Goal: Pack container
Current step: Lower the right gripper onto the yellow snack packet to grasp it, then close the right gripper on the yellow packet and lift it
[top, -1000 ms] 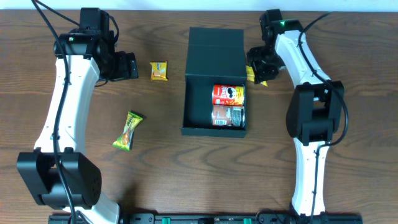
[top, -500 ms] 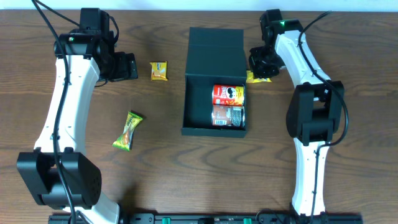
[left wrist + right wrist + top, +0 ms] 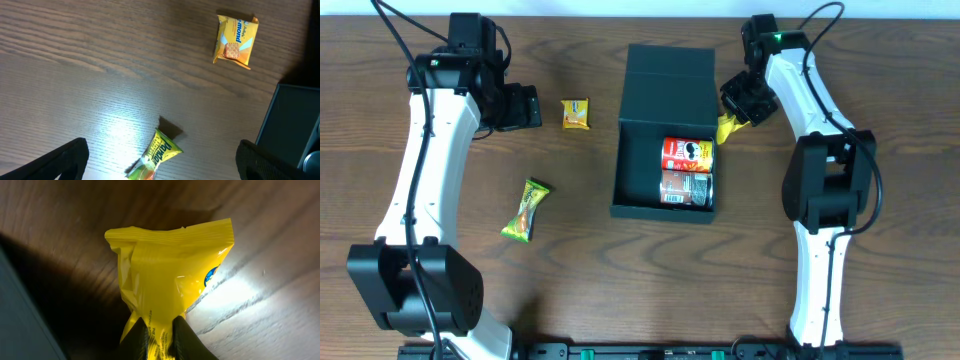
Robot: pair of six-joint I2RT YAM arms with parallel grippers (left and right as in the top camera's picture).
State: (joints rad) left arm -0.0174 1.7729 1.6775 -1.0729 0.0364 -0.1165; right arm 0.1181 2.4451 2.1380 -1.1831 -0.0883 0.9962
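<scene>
The container point(image 3: 667, 78) is a dark square box in the middle of the table, its flap lid laid open to the back. Two snack cans lie inside, a red one point(image 3: 688, 152) and a dark one point(image 3: 688, 185). Just right of the box's upper corner, my right gripper point(image 3: 733, 115) is shut on a yellow packet point(image 3: 726, 128). The right wrist view shows that packet point(image 3: 170, 275) pinched at its bottom seam between my fingers point(image 3: 161, 337), hanging over the wood beside the container's wall point(image 3: 20, 315). My left gripper point(image 3: 525, 105) stands open at the far left with nothing in it.
A yellow cracker packet point(image 3: 576, 113) lies left of the box, also visible in the left wrist view point(image 3: 235, 40). A green packet point(image 3: 526, 210) lies lower left, and shows between my open left fingers point(image 3: 156, 155). The box edge point(image 3: 295, 120) is at the right there.
My right gripper closed on the yellow packet and raised it off the table, nearer the box's right edge. The left arm has not moved.
</scene>
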